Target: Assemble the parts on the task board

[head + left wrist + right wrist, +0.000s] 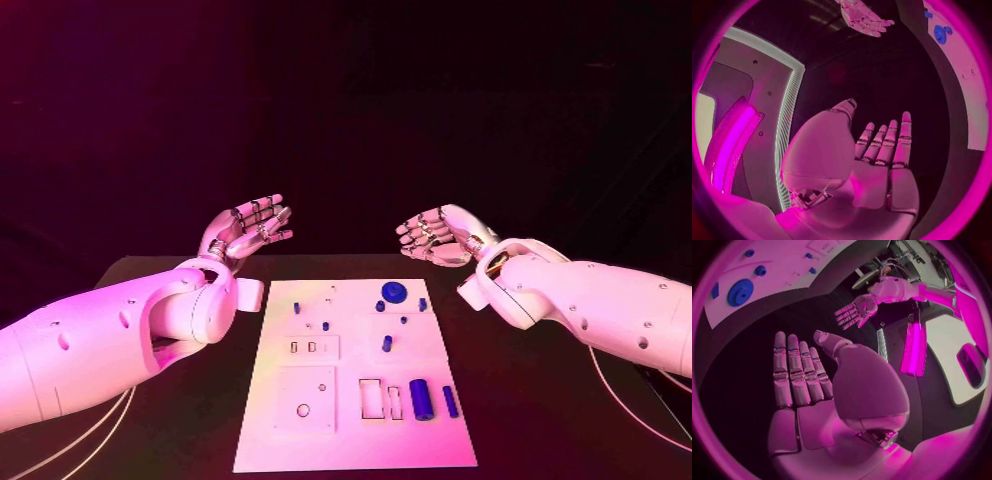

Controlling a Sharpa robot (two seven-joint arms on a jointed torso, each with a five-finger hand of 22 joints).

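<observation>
The white board [356, 420] lies on the counter [534, 400], long axis running away from the robot. The left hand [248, 228] and right hand [437, 236] hover beyond it, fingers spread, holding nothing.

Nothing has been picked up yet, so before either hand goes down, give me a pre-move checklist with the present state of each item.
1. Left silver many-fingered hand holds nothing, fingers spread: ok.
2. Right silver many-fingered hand holds nothing, fingers extended: ok.
3. Both hands raised beyond the far edge of the white rectangular task board, not touching it: ok.
4. Task board lies flat on the black table, nothing covering it: ok.
5. Round blue disc part at the board's far end and long blue cylinder part near its front are uncovered: ok.
6. Whether the small blue pegs are fully seated: cannot tell.
</observation>
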